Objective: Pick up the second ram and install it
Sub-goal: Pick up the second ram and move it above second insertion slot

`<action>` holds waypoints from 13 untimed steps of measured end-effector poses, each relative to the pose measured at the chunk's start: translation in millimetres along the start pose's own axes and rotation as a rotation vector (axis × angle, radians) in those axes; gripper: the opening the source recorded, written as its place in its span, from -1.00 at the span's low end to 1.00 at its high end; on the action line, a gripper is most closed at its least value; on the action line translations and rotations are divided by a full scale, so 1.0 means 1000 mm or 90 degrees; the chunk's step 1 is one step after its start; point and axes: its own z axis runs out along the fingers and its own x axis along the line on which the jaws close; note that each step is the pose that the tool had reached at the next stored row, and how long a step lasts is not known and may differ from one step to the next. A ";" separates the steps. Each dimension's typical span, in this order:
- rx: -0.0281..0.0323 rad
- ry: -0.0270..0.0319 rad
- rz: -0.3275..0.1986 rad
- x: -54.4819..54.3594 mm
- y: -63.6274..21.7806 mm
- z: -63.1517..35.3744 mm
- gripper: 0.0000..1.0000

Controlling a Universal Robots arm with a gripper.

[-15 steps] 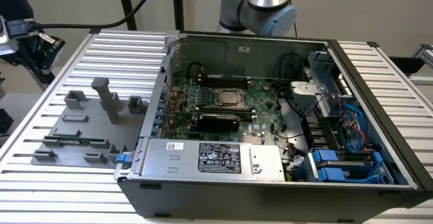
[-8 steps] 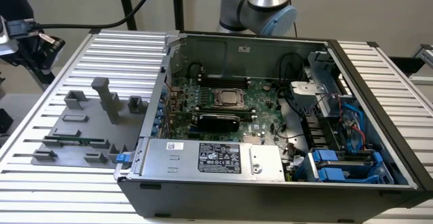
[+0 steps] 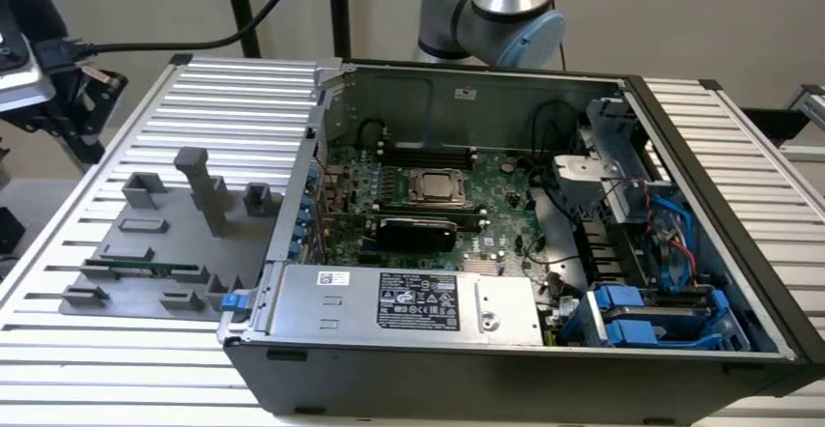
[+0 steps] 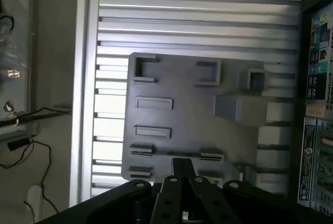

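Observation:
The second ram (image 3: 139,270) is a thin green stick lying in a slot near the front of the grey holder plate (image 3: 129,243), on the exterior view's left, beside the open computer case. In the wrist view it shows edge-on as a thin line (image 4: 174,155) between two holder blocks. My gripper (image 4: 182,162) hangs well above the holder plate (image 4: 187,94), over that line. Its fingers are shut together with nothing between them. The arm's upper joints (image 3: 497,7) rise behind the case.
The open case holds the green motherboard (image 3: 497,190) with the CPU socket (image 3: 436,185) and a power supply (image 3: 412,301) in front. A tall grey post (image 3: 207,190) and several blocks stand on the holder plate. The table is ribbed metal (image 3: 103,369).

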 end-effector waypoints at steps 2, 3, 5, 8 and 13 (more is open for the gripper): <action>0.0002 0.0009 -0.023 0.000 -0.0001 0.0012 -1.00; 0.0003 0.0015 -0.034 0.000 -0.0001 0.0018 -1.00; 0.0005 0.0025 -0.058 0.000 -0.0002 0.0031 -1.00; 0.0009 0.0040 -0.093 0.000 -0.0003 0.0049 -1.00; 0.0014 0.0066 -0.151 0.000 -0.0004 0.0081 -1.00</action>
